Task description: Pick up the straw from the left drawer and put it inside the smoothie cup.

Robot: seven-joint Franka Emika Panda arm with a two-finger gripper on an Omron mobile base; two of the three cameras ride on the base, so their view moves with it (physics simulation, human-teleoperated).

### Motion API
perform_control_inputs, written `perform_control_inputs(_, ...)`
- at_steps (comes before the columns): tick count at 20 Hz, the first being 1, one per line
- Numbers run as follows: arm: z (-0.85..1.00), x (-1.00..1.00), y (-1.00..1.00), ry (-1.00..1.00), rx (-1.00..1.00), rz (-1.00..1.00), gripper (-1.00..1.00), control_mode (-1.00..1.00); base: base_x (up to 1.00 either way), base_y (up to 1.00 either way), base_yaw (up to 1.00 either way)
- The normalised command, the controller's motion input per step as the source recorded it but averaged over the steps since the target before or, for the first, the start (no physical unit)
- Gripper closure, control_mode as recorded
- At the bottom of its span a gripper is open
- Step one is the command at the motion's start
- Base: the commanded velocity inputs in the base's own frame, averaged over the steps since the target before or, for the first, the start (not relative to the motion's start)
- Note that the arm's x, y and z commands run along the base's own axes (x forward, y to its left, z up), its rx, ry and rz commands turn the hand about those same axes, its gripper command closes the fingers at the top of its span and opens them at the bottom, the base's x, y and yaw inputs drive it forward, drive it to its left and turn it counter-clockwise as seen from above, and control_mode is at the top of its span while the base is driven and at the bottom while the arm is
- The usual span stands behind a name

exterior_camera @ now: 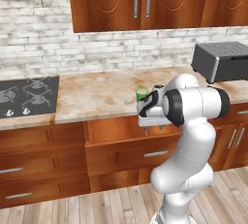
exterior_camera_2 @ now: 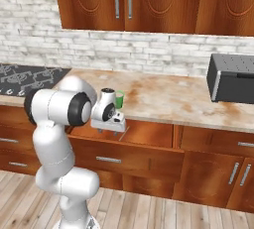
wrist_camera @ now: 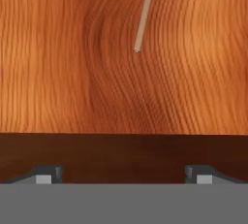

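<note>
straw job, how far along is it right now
Done: the left drawer stands open, and the gripper hangs over it, open. In hand: lining up on the straw, which lies on the drawer floor, ahead of the fingertips and not yet gripped. Left: grasp it, lift it out, and stand it in the smoothie cup on the counter.

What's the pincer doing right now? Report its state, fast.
Pincer: open, holding nothing; its fingertips stand wide apart over the left drawer, short of the straw.
</note>
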Motion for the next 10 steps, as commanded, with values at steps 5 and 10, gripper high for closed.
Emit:
perform_control_inputs(5, -0.36, 0.31, 0.00, 0.00, 0.00, 0.00, -1.00, -1.00, 0.00, 0.00, 0.00)
perform_control_inputs(10, -0.46, 0.26, 0.00, 0.00, -0.01, 0.00, -1.00, -1.00, 0.00, 0.00, 0.00)
